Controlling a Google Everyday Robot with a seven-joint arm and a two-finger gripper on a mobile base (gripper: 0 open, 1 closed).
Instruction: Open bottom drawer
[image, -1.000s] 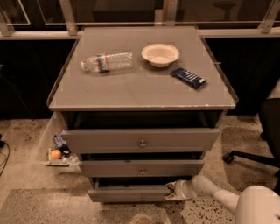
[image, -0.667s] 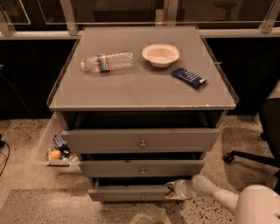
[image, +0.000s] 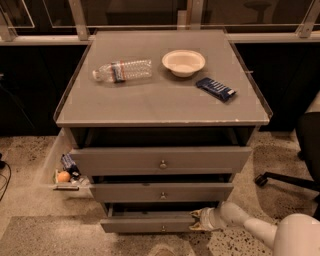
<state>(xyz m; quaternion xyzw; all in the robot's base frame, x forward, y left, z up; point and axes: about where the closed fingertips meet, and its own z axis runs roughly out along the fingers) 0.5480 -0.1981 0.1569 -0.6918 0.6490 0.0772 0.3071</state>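
Note:
The bottom drawer (image: 145, 222) is the lowest, shortest grey front of three, with a small round knob (image: 162, 228) at its centre. It stands pulled out a little, with a dark gap above it. My gripper (image: 196, 220) is at the right end of this drawer's front, touching its top right corner. The white arm (image: 250, 227) reaches in from the lower right.
Above are the middle drawer (image: 162, 191) and the top drawer (image: 160, 160). The cabinet top (image: 160, 100) holds a plastic bottle (image: 122, 70), a white bowl (image: 183, 62) and a blue snack bar (image: 215, 88). A side bin (image: 67, 172) holds an orange. A chair base (image: 285, 180) stands right.

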